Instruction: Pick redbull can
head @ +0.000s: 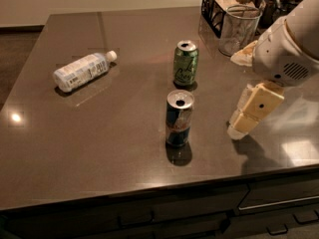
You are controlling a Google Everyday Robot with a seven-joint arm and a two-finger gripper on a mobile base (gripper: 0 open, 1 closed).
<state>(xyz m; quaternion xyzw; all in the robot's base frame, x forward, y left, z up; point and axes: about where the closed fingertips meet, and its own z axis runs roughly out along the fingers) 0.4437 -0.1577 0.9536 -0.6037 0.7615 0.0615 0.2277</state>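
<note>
Gripper, blocky and beige, is hanging right of your slim metallic redbull can, apparently gripping nothing; how wide it gapes, you cannot tell.

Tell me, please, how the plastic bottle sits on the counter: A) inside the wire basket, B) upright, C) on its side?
C: the bottle lies on its side at the left, while the gripper is at the right, beside the blue can.

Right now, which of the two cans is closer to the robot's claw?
The redbull can, blue and silver, nearer the counter's front edge. The gripper hangs low just to its right in the view; the green can stands farther back.
</note>
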